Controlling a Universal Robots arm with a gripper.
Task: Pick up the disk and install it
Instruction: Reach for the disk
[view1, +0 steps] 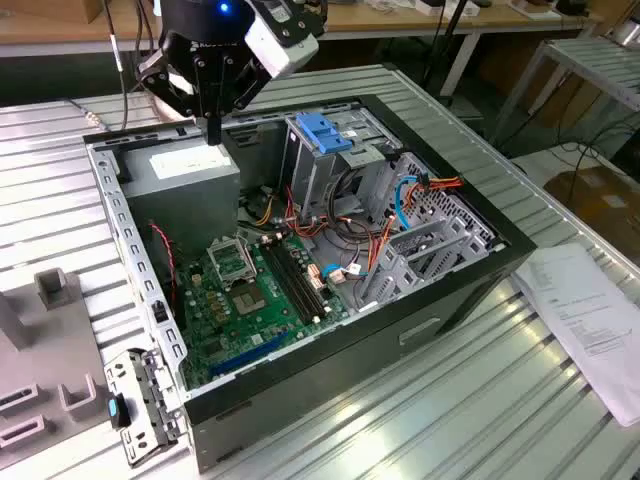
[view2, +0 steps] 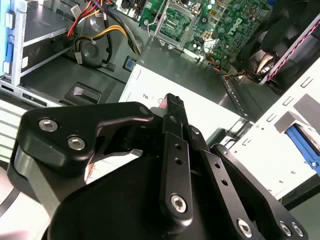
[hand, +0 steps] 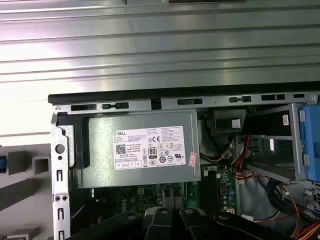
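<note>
The disk is out of view. My gripper (view1: 212, 132) hangs over the back left corner of the open computer case (view1: 420, 330), just above the grey power-supply box (view1: 190, 175) with its white sticker (hand: 149, 147). Its fingers are pressed together and point down with nothing between them. In the second wrist view the gripper (view2: 173, 104) ends over the box's white sticker. The gripper's black linkages (hand: 170, 222) show in the first wrist view. A metal drive cage (view1: 330, 165) with a blue plastic latch (view1: 324, 131) stands to the exterior view's right of the gripper.
The green motherboard (view1: 250, 290) lies on the case floor with red, orange and yellow cables (view1: 380, 230) near the cage. A grey fixture (view1: 50, 340) and a bracket with a blue knob (view1: 118, 408) sit at the exterior view's left. Papers (view1: 590, 310) lie at its right.
</note>
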